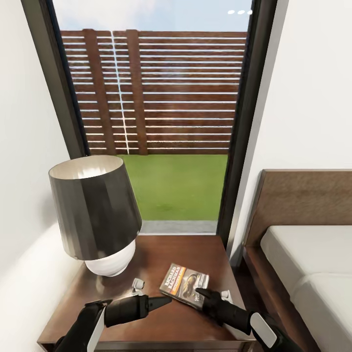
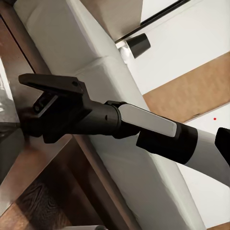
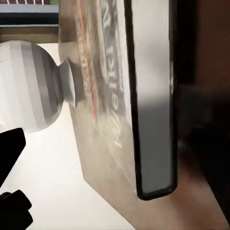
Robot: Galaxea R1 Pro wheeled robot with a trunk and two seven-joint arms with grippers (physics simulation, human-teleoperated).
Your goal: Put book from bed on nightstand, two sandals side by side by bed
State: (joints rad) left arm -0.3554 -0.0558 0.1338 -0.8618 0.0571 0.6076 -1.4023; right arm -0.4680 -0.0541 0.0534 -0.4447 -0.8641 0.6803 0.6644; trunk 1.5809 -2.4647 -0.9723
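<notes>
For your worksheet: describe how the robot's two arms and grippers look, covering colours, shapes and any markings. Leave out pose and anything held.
Both arms are glossy black tubes with a white band near the wrist. The left gripper tapers into slim, pointed black fingers. The right gripper is black too, with blunter, chunkier fingers. In the left wrist view the right arm shows a white sleeve-like segment between black cylinders. No cables or lettering show.

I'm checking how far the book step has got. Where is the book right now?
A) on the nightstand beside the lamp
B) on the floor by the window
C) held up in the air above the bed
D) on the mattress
A: the head view shows the book lying flat on the nightstand top, to the right of the lamp, with the right gripper at its near edge.
</notes>
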